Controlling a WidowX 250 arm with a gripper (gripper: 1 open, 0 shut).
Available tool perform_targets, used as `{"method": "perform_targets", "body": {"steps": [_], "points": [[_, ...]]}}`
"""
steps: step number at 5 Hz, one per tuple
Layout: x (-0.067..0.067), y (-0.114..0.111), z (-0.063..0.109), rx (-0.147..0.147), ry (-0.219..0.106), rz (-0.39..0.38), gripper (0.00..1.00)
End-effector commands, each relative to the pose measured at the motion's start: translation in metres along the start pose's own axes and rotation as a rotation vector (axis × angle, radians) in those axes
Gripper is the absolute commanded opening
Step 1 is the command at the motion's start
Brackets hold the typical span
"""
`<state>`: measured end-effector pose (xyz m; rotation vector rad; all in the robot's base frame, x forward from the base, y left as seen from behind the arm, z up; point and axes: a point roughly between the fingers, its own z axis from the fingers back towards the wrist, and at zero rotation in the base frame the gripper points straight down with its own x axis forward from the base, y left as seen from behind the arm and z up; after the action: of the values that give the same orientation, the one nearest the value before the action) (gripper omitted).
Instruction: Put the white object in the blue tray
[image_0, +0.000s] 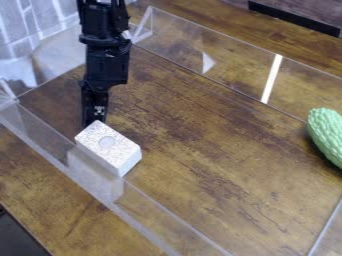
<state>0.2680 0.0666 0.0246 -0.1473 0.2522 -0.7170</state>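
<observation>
The gripper (92, 117) comes down steeply from the upper left of the frame, and its dark fingers (90, 108) are drawn together into one narrow tip with no gap showing between them. That tip stands at the far upper corner of the white object (108, 148); whether it touches the block or only ends just beside it cannot be told from this view. Nothing is clamped between the fingers.

The white object is a small brick-shaped block lying flat in the left-centre of the frame, its long side running from upper left to lower right. Its top face is speckled and bears a faint circular mark near the middle.

Above the fingers the black arm (104, 50) rises nearly upright and leaves the frame at the top left.

The block rests on a dark wooden table (214, 150) with a strongly grained surface. A clear-walled enclosure (274, 75) surrounds the working area: its transparent panels run along the left, the back and the lower edge of the frame, catching bright reflections, and the block's near end lies close to the left lower panel.

Well apart from all this, at the right edge of the frame, lies a green bumpy oval object (326, 135), partly cut off by the border.
</observation>
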Motion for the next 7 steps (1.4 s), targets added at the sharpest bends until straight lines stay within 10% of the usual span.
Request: {"method": "perform_targets", "body": {"steps": [1, 7], "points": [[0.007, 0.001, 0.026, 0.069, -0.038, -0.015, 0.0], [0.019, -0.001, 0.027, 0.082, -0.022, -0.058, 0.0]]}}
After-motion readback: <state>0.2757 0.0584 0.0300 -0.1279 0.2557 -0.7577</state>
